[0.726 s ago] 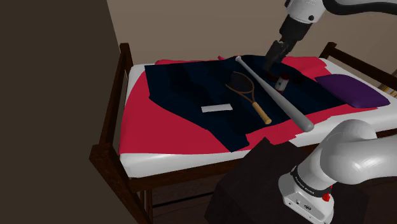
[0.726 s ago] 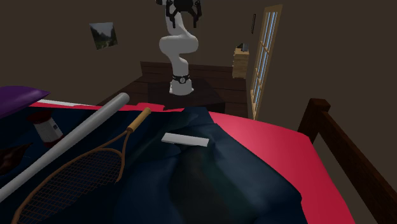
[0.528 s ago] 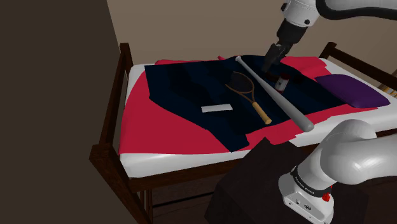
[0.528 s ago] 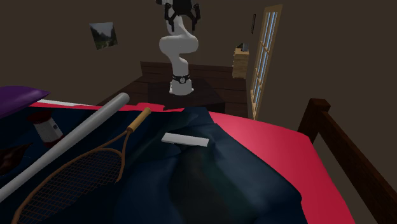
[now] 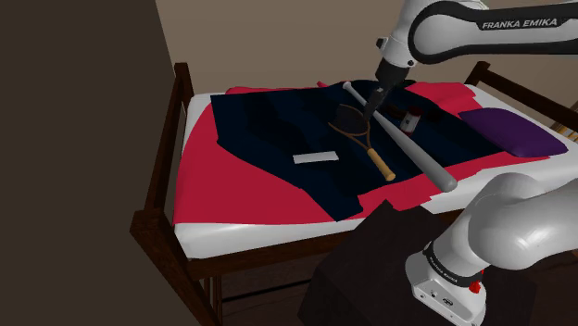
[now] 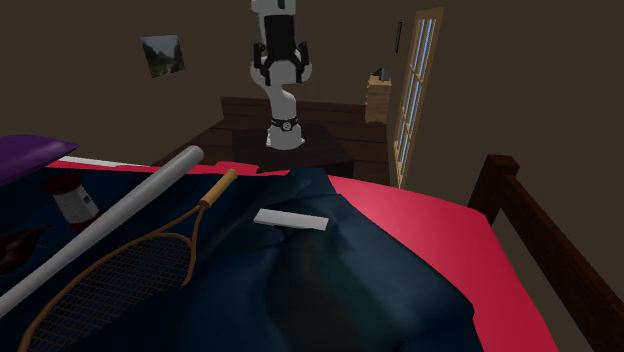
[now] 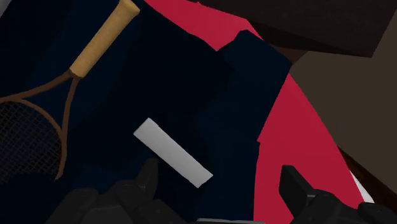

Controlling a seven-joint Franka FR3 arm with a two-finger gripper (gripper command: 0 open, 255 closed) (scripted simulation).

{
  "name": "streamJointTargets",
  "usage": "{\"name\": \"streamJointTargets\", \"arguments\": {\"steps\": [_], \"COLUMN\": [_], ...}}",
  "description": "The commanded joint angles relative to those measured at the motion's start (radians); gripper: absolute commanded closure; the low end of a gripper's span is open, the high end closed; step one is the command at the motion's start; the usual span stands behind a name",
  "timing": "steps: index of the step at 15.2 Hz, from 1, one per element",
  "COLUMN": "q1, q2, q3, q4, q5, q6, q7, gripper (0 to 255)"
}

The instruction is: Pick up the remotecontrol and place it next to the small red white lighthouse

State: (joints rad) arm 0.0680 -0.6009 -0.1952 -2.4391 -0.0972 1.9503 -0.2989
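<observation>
Whereas the gripper was held by the lighthouse earlier, it has been swung toward the remote control, seen (untouched) beside one spread finger in the wrist view.

A wooden bed fills the shoulder view's centre, spread with a red sheet. A navy blanket lies across the sheet, with a purple pillow at right. On the blanket lie a remote, racket, bat and lighthouse.
</observation>
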Motion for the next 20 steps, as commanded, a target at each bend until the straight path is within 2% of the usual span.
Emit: {"name": "streamJointTargets", "arguments": {"steps": [1,9,15,20], "q1": [0.014,0.074,0.105,0.091], "q2": [0.063,0.355,0.606,0.816], "q3": [-0.030,-0.130,-0.166,-0.142], "q4": [-0.002,0.038,0.124,0.228], "q5": [-0.004,0.037,0.137,0.234], "q6": [0.059,0.275,0.399,0.468], "q7": [-0.063,-0.321,-0.542,-0.721], "gripper": [0,0,0,0]}}
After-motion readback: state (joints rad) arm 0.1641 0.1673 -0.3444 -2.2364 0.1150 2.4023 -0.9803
